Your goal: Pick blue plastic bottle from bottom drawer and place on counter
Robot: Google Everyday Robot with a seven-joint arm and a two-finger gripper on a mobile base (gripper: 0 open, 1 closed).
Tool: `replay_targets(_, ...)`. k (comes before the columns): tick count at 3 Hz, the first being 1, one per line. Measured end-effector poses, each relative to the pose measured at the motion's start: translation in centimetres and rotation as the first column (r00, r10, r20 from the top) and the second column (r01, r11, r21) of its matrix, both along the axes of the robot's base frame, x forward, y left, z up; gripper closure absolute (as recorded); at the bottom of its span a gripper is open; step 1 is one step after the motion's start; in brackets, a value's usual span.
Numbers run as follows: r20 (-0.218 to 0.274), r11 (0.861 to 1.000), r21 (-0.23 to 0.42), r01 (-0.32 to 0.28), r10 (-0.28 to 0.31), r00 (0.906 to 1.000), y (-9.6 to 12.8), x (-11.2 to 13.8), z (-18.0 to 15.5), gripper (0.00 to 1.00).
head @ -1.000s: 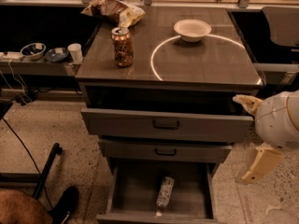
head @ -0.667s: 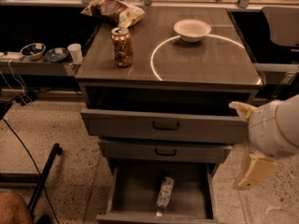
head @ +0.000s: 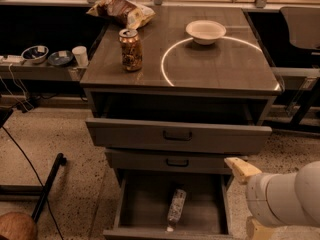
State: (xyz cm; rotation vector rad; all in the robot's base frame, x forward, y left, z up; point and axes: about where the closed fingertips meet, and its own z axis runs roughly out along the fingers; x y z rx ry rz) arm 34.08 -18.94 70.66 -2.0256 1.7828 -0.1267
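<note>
My pincer (head: pixel 246 199) hangs near right, fingers apart and holding nothing, beside the open bottom drawer (head: pixel 145 199) where the blue plastic bottle (head: pixel 176 207) lies. Farther back, the desk (head: pixel 220 69) bears a white ring (head: pixel 162 64); speckled floor (head: pixel 75 139) lies left.

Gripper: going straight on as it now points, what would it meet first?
Probably the right wall of the bottom drawer; the gripper, low right, points left toward it, with the blue plastic bottle lying beyond. Depth is unclear.

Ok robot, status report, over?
Gripper right of the bottom drawer, fingers open, empty. Blue plastic bottle lying inside the drawer. Nothing on top of it.
</note>
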Motion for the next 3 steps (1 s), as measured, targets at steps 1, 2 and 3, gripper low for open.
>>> replay_targets(1, 0.009, 1.000, -0.010, -0.019, 0.019, 0.9998, 0.1, 0.2, 0.5, 0.00)
replay_targets(2, -0.056, 0.994, 0.030, -0.105, 0.107, 0.9927, 2.9, 0.0, -3.4, 0.00)
replay_targets(3, -0.116, 0.972, 0.106, -0.209, 0.220, 0.9685, 6.0, -2.5, -11.2, 0.00)
